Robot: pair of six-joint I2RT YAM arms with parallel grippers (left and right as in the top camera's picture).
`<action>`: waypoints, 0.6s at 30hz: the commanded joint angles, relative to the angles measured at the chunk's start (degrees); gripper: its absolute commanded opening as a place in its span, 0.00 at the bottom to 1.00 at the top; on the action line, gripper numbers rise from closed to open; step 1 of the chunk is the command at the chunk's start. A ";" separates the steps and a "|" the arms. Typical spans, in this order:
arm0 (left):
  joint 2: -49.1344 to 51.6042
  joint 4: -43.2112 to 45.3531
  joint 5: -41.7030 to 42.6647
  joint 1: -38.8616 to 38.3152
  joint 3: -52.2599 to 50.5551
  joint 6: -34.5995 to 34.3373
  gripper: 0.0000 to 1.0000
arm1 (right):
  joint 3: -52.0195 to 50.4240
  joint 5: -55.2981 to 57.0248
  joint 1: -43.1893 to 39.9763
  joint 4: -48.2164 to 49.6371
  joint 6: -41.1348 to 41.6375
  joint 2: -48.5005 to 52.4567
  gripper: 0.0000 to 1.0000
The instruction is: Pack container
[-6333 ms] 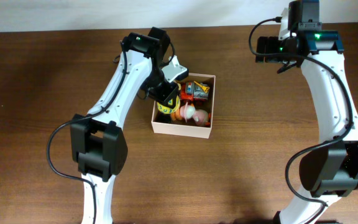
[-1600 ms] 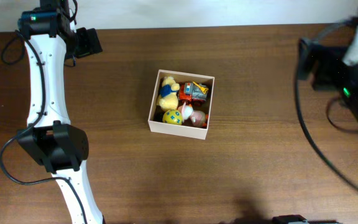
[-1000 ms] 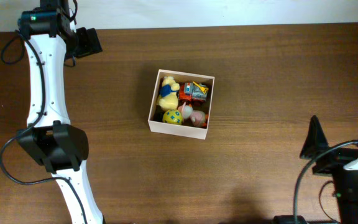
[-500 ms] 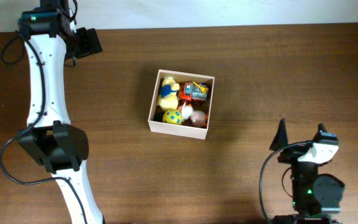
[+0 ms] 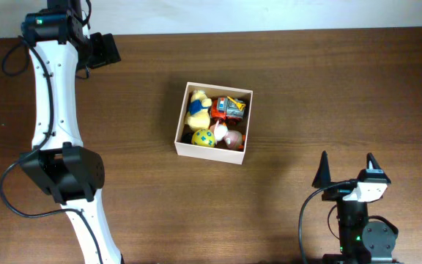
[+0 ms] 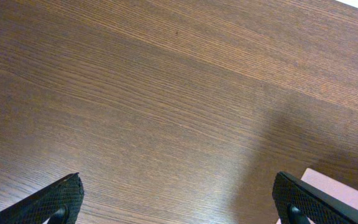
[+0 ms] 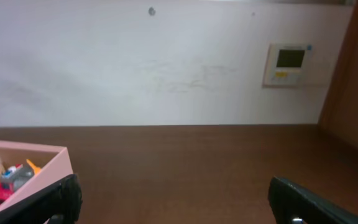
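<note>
Right gripper (image 5: 346,155), spread and empty, now back by its base; left gripper (image 6: 180,198) spread, moved away from the box; container (image 5: 209,152) with toys (image 5: 212,121).

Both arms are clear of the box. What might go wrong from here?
1. The toys fill most of the box; anything added may sit proud and roll out.
2. The right gripper stands wide open; swinging in low, it might shove the box, which nothing holds.
</note>
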 commanded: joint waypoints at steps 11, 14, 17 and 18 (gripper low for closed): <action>0.24 -0.02 -0.42 0.04 0.87 -0.55 0.99 | -2.67 -2.45 -0.37 -2.14 -3.17 -2.47 0.99; 0.24 -0.02 -0.42 0.04 0.87 -0.55 0.99 | -3.96 -3.37 -0.35 -1.86 -2.91 -2.54 0.99; 0.24 -0.02 -0.42 0.04 0.87 -0.55 0.99 | -4.72 -3.80 -0.31 -1.75 -2.91 -2.54 0.99; 0.24 -0.02 -0.42 0.04 0.87 -0.55 0.99 | -4.83 -3.80 -0.31 -1.73 -2.91 -2.54 0.99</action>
